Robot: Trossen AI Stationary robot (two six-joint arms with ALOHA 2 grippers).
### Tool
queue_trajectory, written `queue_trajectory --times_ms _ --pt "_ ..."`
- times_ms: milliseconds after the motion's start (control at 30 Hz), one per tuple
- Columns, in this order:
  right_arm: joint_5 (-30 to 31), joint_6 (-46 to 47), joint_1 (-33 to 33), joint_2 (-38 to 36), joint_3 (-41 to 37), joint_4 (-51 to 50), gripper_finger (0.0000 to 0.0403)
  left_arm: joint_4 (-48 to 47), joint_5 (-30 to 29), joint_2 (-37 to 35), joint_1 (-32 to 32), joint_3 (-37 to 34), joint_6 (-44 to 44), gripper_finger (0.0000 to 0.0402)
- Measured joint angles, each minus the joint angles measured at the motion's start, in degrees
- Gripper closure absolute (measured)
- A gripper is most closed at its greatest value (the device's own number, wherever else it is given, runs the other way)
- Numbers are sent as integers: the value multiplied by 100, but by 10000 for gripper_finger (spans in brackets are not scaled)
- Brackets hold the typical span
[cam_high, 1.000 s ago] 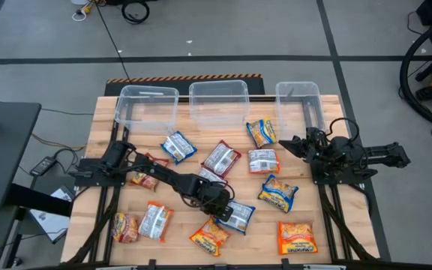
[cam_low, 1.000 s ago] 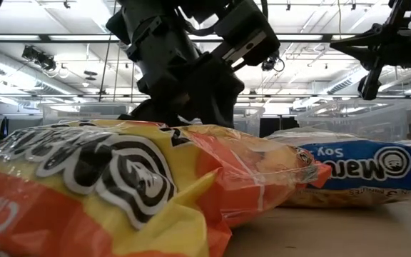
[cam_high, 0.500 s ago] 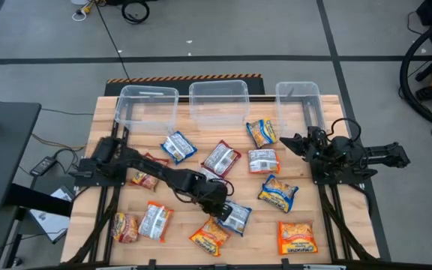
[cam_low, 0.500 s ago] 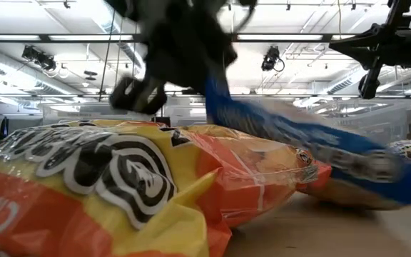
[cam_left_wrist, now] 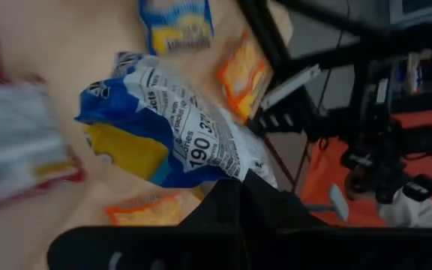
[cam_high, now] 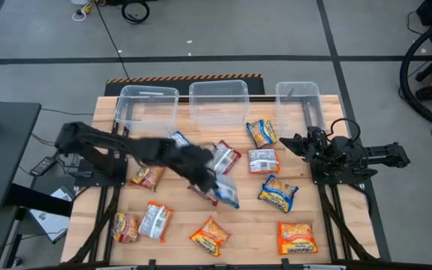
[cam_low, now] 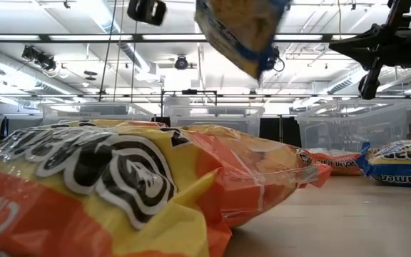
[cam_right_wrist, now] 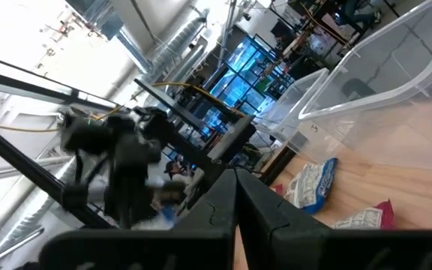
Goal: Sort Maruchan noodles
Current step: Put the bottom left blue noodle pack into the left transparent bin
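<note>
Wooden table (cam_high: 328, 225), scattered packets; left fingers (cam_high: 214, 185) grasp blue packet (cam_high: 227, 193); right fingers (cam_high: 285, 142) clenched.

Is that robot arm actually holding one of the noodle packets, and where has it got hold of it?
Yes. The left gripper is shut on a blue-yellow noodle packet, pinching it by one edge so it hangs above the table. The right gripper holds nothing.
</note>
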Motion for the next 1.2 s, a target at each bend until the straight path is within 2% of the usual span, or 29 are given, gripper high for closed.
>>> queue_trajectory --times_ms 267,533,733,933,1033,1200 --pt "-27 0 5 0 0 -81 387 -1693 -49 -1257 1173 0 825 399" --pt "-261 2 11 64 0 -250 387 -2980 -155 -2491 2908 2 1801 398" --pt "-240 2 9 141 0 -373 387 -3593 -630 -3053 4356 9 2711 398" --pt "233 44 9 229 0 -434 387 -4443 -660 -2803 5517 11 3994 398" --pt "467 151 9 227 0 -428 387 -4637 -533 -2372 5905 9 4568 398" --pt "518 168 9 227 -2 -428 387 -4456 -129 -1422 6558 9 5428 398"
